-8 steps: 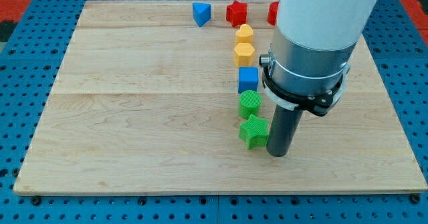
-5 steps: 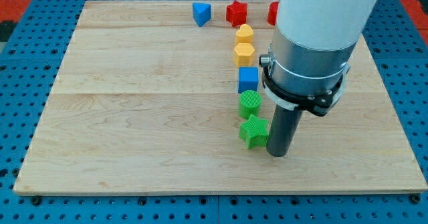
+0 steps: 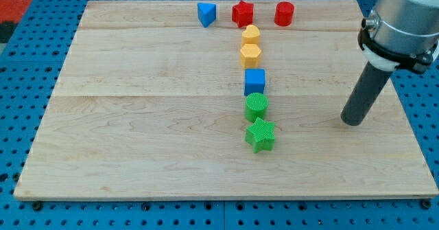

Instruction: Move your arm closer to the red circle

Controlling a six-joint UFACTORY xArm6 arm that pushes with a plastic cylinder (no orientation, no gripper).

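Observation:
The red circle (image 3: pixel 284 14) stands near the board's top edge, right of the red star (image 3: pixel 242 13). My tip (image 3: pixel 352 122) rests on the board at the view's right, well below and to the right of the red circle. It is far to the right of the green circle (image 3: pixel 256 107) and green star (image 3: pixel 260 134). It touches no block.
A blue triangle-like block (image 3: pixel 206 14) sits left of the red star. Two yellow blocks (image 3: pixel 250 35) (image 3: pixel 250 54) and a blue cube (image 3: pixel 254 82) form a column above the green circle. The wooden board (image 3: pixel 137 120) ends near my tip on the right.
My tip moved from beside the green star to the right and slightly up. The red circle, partly hidden by the arm before, now shows fully. No block moved.

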